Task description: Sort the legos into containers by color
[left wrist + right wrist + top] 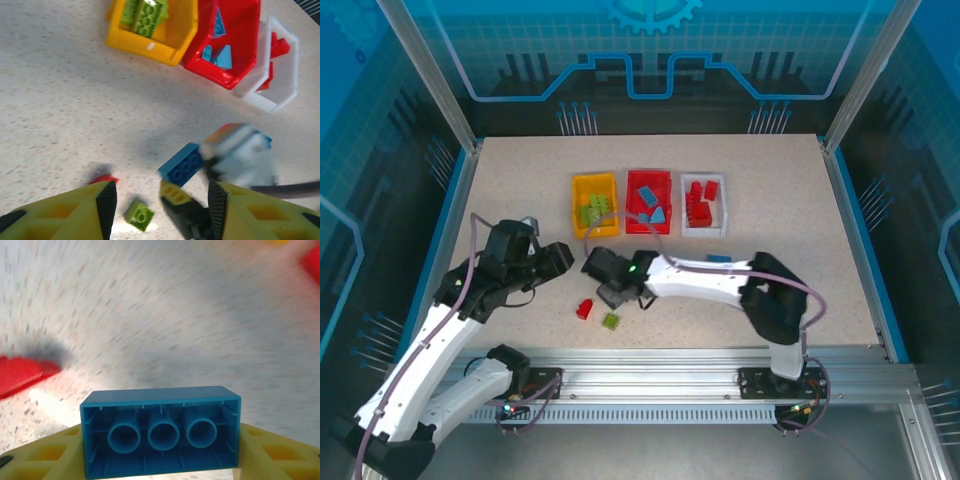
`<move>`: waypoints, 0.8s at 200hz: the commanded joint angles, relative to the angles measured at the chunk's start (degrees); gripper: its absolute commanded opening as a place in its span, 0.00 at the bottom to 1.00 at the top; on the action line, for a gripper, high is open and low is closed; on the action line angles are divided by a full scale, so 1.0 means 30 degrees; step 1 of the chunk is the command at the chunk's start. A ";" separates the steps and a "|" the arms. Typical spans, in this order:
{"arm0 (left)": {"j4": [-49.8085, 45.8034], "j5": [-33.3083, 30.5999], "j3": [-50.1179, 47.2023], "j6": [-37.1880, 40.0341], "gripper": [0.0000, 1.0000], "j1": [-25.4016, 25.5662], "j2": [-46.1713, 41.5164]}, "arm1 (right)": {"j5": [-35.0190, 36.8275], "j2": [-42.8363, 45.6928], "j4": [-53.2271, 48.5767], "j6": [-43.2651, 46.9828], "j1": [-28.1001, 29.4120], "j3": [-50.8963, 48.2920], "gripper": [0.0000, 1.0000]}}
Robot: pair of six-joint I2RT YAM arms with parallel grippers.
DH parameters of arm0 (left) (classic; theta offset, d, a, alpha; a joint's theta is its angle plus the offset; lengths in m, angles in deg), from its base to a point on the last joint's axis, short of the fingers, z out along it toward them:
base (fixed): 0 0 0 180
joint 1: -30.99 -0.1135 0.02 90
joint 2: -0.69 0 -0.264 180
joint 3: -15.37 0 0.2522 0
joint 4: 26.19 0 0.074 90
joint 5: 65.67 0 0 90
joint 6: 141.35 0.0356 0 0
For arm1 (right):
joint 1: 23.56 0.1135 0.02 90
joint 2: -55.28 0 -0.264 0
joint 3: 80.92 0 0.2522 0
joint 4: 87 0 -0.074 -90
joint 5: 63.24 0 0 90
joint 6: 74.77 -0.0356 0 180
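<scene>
Right fingers [280, 452] clamp a blue lego [160, 432].
Left fingers [65, 212] apart, empty; lime lego [140, 215] at yellow bin's [145, 46] six o'clock.

A blue brick [160, 432] is seen between yellow fingers [40, 455]. Ahead of it, the table [175, 315] is speckled beige.

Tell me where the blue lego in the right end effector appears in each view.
Top external: hidden beneath the right end effector, left of centre.
Left wrist: blue lego, lower centre, tilted.
Right wrist: blue lego, bottom centre, underside facing the camera.
Shared landmark: the loose red lego.
</scene>
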 commanded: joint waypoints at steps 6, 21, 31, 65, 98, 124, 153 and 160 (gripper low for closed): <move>0.3432 0.1743 0.0137 -0.0530 0.55 0.0605 0.1505 | 0.0844 0.1475 -0.0349 0.0482 -0.2539 0.0290 0.55; 0.4701 0.1623 0.0696 -0.0605 0.55 0.1518 0.2703 | 0.0602 0.0996 -0.0225 0.1466 -0.4030 0.1186 0.56; 0.5280 0.1088 0.1278 -0.0525 0.55 0.2395 0.3462 | 0.0337 0.0314 -0.0232 0.2268 -0.4962 0.2070 0.56; 0.6836 -0.1719 0.2457 -0.0728 0.55 0.4926 0.5177 | -0.0955 -0.2583 -0.0149 0.4929 -0.7508 0.5445 0.56; 0.7747 -0.3278 0.2366 -0.1308 0.55 0.5542 0.5663 | -0.2076 -0.5588 -0.0793 0.7311 -0.8562 0.8955 0.56; 0.7701 -0.3221 0.2508 -0.1261 0.55 0.5632 0.6026 | -0.2145 -0.7629 -0.1675 0.8180 -0.8825 1.1254 0.56; 0.7518 -0.3214 0.2324 -0.1283 0.55 0.5653 0.5918 | -0.2157 -0.9077 -0.2520 0.8266 -0.9100 1.2826 0.60; 0.7417 -0.3221 0.2331 -0.1255 0.55 0.5635 0.5899 | -0.2234 -0.9187 -0.2538 0.8281 -0.9109 1.2926 0.62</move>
